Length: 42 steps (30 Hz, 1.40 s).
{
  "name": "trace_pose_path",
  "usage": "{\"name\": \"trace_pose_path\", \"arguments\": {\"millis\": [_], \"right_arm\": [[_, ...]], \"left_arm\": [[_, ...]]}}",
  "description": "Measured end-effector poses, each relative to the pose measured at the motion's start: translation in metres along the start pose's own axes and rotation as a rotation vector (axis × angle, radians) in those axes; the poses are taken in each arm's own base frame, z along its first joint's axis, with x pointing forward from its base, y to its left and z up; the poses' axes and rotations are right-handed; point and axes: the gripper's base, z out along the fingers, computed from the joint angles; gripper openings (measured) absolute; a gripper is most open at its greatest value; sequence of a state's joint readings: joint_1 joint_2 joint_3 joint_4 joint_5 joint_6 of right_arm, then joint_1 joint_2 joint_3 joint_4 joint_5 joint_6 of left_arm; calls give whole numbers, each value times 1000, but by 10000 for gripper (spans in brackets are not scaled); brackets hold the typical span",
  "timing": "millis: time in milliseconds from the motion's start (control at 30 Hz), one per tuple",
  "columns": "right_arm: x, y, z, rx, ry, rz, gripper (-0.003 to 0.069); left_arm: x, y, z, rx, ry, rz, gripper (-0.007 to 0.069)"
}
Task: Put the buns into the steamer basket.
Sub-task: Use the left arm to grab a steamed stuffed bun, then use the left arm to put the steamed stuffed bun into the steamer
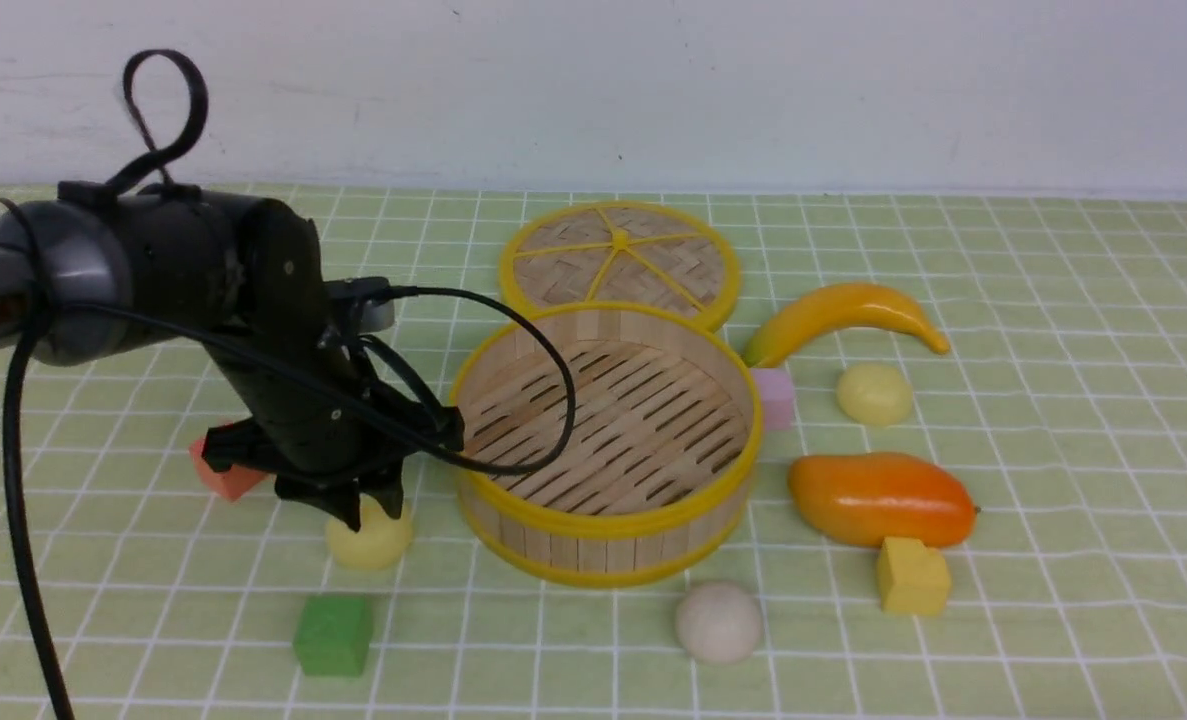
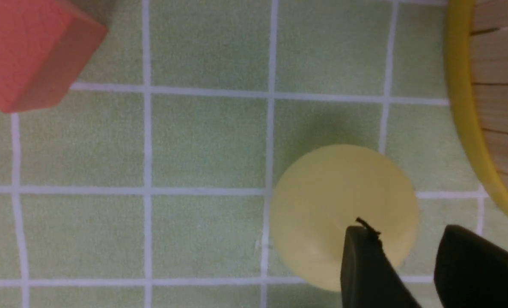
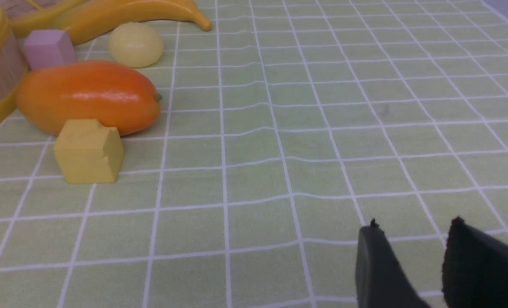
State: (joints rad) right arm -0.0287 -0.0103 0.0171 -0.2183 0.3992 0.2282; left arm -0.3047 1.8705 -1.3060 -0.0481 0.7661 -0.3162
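Bun (image 1: 370,541): your smooth pale-yellow dome, lower left.
Left gripper (image 1: 373,508): just over it, fingers apart.
Right gripper (image 3: 410,226): fingers apart.

The left arm (image 1: 153,270) is reaching in from the robot's left, its wrist (image 1: 293,400) bending steeply downward so that the left claw (image 1: 373,505) is pointing at the worktop (image 1: 1053,300). Its two dark fingers (image 2: 365,269) are standing apart, clamping nothing. The right claw (image 3: 415,222) is hanging low over the worktop, its fingers (image 3: 480,265) likewise standing parted and gripping nothing.
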Motion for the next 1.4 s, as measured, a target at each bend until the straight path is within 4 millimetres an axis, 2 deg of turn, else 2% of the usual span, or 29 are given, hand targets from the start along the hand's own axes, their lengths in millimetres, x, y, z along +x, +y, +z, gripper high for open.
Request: {"name": "trace_pose_path", "arguments": {"millis": [67,300,367,433,500,533,633,700,900,967,1000,1067,1133,1167,1233,1267,1400], "right_arm": [[0,0,0,0,0,0,239],[0,0,0,0,0,0,239],[0,0,0,0,0,0,239],[0,0,0,0,0,0,239],[0,0,0,0,0,0,239],[0,0,0,0,0,0,239],[0,0,0,0,0,0,239],[0,0,0,0,0,0,239],[0,0,0,0,0,0,239],[0,0,0,0,0,0,239],[0,0,0,0,0,0,239],[0,0,0,0,0,0,239],[0,0,0,0,0,0,239],[0,0,0,0,0,0,239],[0,0,0,0,0,0,239],[0,0,0,0,0,0,239],[0,0,0,0,0,0,239]], "left_arm": [[-1,1,7,-10,-2,10,238],[-3,1,10,-14,-17,19,219],[-3,1,11,-15,-15,19,185],[-1,2,13,-22,4,19,89],[0,2,15,-26,13,19,46],[1,3,16,-31,27,19,-1],[2,3,13,-34,38,20,-13],[2,3,9,-32,30,20,-13],[-9,-3,-31,1,-62,23,-13],[-19,-11,-56,33,-138,34,-13],[-20,-12,-59,37,-145,34,-13],[-25,-25,-73,65,-194,68,-13],[-25,-41,-79,97,-231,111,-13],[-24,-44,-79,102,-233,119,-13],[-21,-63,-75,142,-264,158,-13],[-21,-64,-73,145,-263,159,-13],[-25,-77,-46,166,-291,176,-12]]}}
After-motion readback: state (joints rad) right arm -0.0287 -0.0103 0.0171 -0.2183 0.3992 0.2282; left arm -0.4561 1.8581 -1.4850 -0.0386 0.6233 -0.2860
